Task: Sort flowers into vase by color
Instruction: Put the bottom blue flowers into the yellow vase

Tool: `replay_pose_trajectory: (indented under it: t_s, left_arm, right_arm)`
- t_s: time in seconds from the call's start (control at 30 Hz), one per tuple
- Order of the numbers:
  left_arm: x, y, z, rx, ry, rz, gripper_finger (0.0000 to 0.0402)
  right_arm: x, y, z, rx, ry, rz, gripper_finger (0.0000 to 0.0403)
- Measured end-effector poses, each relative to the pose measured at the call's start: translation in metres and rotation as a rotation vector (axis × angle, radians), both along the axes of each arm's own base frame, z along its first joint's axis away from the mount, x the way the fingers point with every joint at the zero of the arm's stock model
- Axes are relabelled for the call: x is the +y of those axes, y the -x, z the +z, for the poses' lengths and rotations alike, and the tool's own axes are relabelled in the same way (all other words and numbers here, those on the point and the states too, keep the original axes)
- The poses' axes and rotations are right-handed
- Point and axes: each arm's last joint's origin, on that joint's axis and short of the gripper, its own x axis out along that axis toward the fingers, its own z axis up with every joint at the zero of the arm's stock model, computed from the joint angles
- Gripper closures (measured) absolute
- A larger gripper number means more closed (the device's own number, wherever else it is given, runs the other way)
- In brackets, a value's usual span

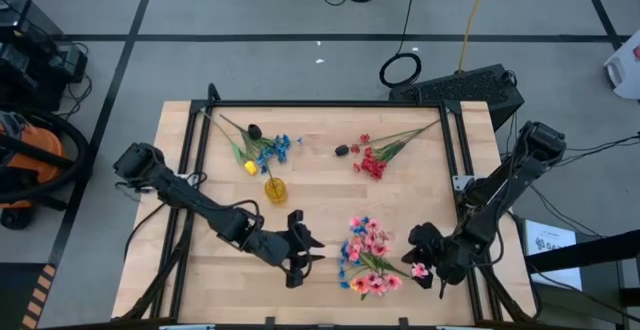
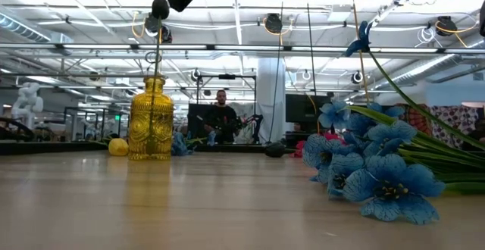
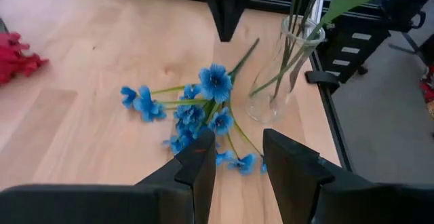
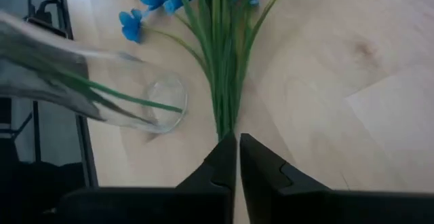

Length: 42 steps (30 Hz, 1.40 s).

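- Left gripper [image 1: 300, 251]: lower centre of the high view, well above the table [image 1: 330, 205], just left of the near bunch. Fingers [image 3: 196, 173] partly open, nothing between them.
- Right gripper [image 1: 425, 258]: lower right of the high view, at the right edge of the near bunch. In its wrist view the fingers [image 4: 220, 163] are drawn together to a thin slit. The green stems converge right at the tips; cannot tell whether any stem is pinched.
- Near bunch [image 1: 366, 260]: lies flat at lower centre-right of the high view, with blue blossoms; the pink ones stand in the glass vase. The left wrist view shows its blue blossoms [image 3: 203, 108] fanned out ahead of the fingers.
- Glass vase [image 3: 281, 68]: clear, with green stems in it, just beside the near bunch. It is also at the left of the right wrist view [image 4: 139, 98].
- Yellow vase [image 1: 275, 190]: upright, centre-left of the high view. The low view shows one thin stem standing in it, topped by a dark bud [image 2: 159, 7].
- Far-left bunch [image 1: 262, 148]: upper left of the table, above the yellow vase. It has blue blossoms and a yellow bud [image 1: 250, 168].
- Red bunch [image 1: 372, 160]: upper centre-right, lying flat, with a dark bud [image 1: 342, 150] just to its left.
- Person [image 2: 221, 114]: far back in the room, centre of the low view.
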Motion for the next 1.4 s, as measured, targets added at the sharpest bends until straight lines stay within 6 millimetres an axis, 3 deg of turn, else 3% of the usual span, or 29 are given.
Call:
replay_pose_trajectory:
  t_s: [0.2,0.3,0.6,0.77,1.0,1.23,1.4]
  left_arm:
    - [-0.005,0.003,0.000,0.003,0.058,0.022,0.0272]
    - [-0.007,0.004,0.000,0.004,0.082,0.034,0.0272]
    - [-0.015,0.008,0.001,-0.016,0.099,0.095,0.0272]
    - [-0.017,0.010,0.001,-0.029,0.090,0.106,0.0272]
    - [-0.017,0.010,0.002,-0.028,0.119,0.125,0.0272]
    - [-0.017,0.010,0.001,-0.030,0.118,0.129,0.0272]
    - [-0.017,0.010,0.001,-0.030,0.117,0.130,0.0272]
  right_arm:
    - [0.004,-0.003,-0.008,0.016,0.023,0.029,0.0338]
    - [0.007,-0.005,-0.014,0.043,0.072,0.147,0.0328]
    - [0.037,-0.027,-0.018,0.144,0.275,0.284,0.0386]
    - [0.048,-0.035,-0.026,0.212,0.326,0.240,0.0390]
    - [0.051,-0.036,-0.042,0.259,0.305,0.150,0.0350]
    - [0.050,-0.035,-0.039,0.268,0.301,0.178,0.0312]
    - [0.045,-0.034,-0.041,0.298,0.328,0.174,0.0320]
